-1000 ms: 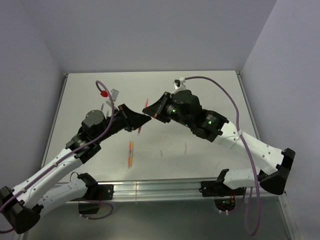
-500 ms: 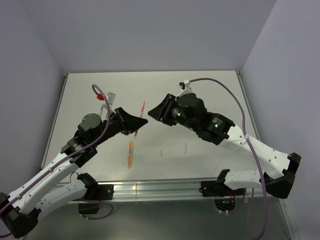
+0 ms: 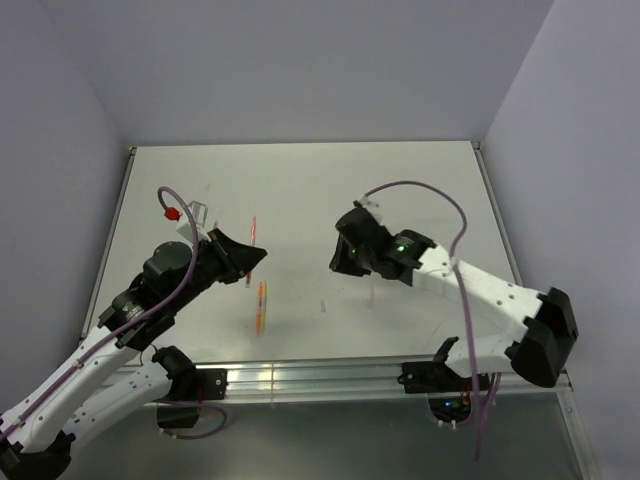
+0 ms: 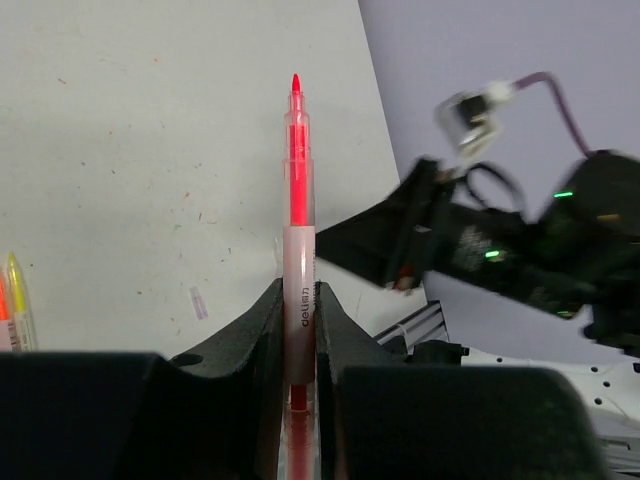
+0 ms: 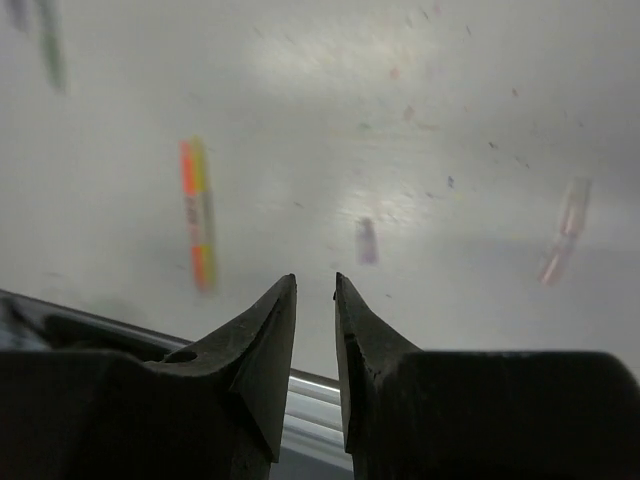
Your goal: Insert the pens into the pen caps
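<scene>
My left gripper is shut on a red pen and holds it above the table. In the left wrist view the pen stands straight out between the fingers, its bare red tip pointing away. An orange and a yellow pen lie side by side on the table. Two small clear caps lie to their right. My right gripper hovers above those caps with its jaws slightly apart and nothing between them. Its view shows the orange and yellow pens and both caps.
A metal rail runs along the table's near edge. Blurred greenish and grey sticks lie at the top left of the right wrist view. Grey walls close in the table on three sides.
My left gripper has drawn back to the left and nearer with the red pen. My right gripper has moved away from it, to the right and lower, over the caps.
</scene>
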Robot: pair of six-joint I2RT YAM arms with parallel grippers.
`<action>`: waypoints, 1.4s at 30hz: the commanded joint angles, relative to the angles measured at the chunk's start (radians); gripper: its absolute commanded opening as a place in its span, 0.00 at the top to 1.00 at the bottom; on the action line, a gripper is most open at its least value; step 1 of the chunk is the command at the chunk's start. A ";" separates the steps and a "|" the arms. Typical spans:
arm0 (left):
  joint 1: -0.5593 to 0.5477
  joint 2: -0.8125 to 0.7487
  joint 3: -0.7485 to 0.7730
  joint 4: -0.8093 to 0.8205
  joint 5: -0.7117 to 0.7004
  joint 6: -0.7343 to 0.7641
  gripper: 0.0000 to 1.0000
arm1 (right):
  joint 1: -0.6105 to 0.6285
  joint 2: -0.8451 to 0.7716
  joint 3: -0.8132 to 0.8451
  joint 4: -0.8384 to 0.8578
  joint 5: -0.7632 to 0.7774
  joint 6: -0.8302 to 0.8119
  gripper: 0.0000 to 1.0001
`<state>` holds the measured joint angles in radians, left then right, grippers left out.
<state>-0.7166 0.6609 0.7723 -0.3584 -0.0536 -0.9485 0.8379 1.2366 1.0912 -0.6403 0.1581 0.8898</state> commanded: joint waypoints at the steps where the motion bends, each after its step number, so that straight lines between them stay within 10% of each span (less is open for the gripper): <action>1: 0.002 -0.026 0.004 -0.024 -0.035 -0.009 1.00 | 0.056 0.090 -0.045 -0.035 0.040 -0.026 0.71; 24: 0.003 -0.003 0.015 -0.005 -0.002 0.022 1.00 | 0.187 0.498 0.045 0.028 0.037 -0.023 0.67; 42: 0.003 0.019 0.025 -0.005 0.003 0.037 1.00 | 0.187 0.459 0.087 -0.015 0.081 -0.048 0.67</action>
<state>-0.7166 0.6746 0.7723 -0.3862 -0.0658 -0.9291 1.0214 1.7641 1.1275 -0.6266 0.1810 0.8536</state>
